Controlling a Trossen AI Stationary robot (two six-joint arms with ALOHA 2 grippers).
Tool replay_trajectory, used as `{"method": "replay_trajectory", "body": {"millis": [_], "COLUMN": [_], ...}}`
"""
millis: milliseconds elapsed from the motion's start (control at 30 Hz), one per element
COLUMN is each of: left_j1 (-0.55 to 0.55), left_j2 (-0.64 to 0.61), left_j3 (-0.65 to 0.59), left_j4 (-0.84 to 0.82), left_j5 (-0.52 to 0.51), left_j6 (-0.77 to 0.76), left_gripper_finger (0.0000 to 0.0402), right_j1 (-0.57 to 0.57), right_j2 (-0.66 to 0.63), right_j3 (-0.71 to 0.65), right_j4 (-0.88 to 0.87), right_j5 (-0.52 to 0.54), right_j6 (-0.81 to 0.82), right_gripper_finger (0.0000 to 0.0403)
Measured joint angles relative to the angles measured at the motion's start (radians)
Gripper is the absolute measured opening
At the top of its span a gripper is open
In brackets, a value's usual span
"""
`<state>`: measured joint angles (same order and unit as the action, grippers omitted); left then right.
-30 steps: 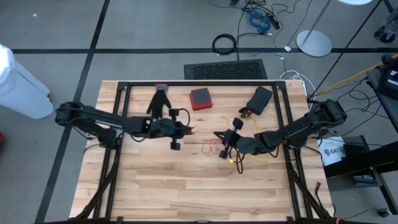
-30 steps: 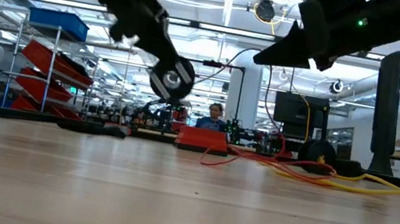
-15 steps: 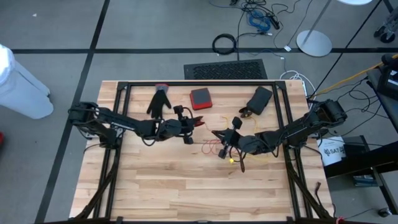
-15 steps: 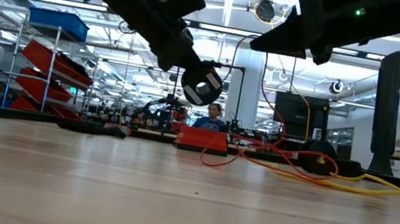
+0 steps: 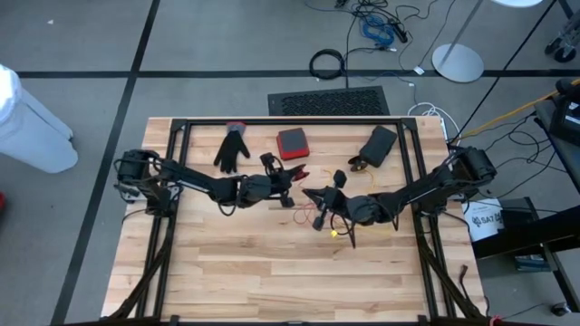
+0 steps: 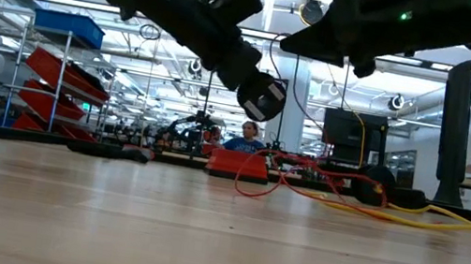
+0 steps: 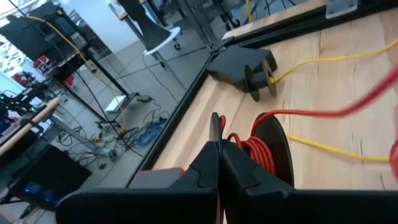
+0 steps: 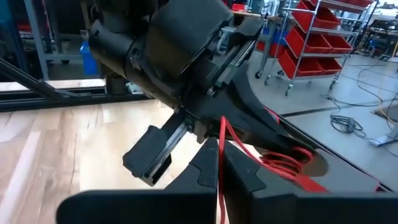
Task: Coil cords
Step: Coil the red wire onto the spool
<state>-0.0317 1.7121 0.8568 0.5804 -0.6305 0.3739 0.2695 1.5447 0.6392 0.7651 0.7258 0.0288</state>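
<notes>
Even, bright overhead light – the wooden table [image 5: 272,263] shows only faint, soft shadows. In the low view, ceiling lamps glare white and the arms read as dark silhouettes. The red cord [image 7: 373,102] streaks with blur – the near fingers [image 8: 205,168] are out of focus.

The left gripper [image 5: 292,186] has slid rightward toward frame centre, drawing the red cord [image 5: 308,215] along, closing on the right gripper [image 5: 317,201], which edged slightly left.
</notes>
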Motion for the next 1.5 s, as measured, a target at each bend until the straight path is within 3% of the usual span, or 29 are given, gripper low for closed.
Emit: {"method": "replay_trajectory", "body": {"millis": [467,1067,1267,1500], "left_j1": [0.005,0.005,0.005,0.005], "left_j2": [0.004,0.002,-0.044,-0.165], "left_j3": [0.004,0.004,0.004,0.004], "left_j4": [0.148,0.259,0.241,0.021], "left_j5": [0.051,0.066,0.104,0.265], "left_j6": [-0.07,-0.081,-0.115,-0.159], "left_gripper_finger": [0.0,0.0,0.0,0.0], "right_j1": [-0.035,-0.08,-0.104,-0.123], "right_j2": [0.14,0.239,0.244,0.244], "right_j3": [0.0,0.0,0.0,0.0], "right_j4": [0.163,0.184,0.145,0.113], "right_j5": [0.003,0.002,0.005,0.012], "right_j6": [-0.042,-0.003,0.005,0.008], "right_gripper_finger": [0.0,0.0,0.0,0.0]}}
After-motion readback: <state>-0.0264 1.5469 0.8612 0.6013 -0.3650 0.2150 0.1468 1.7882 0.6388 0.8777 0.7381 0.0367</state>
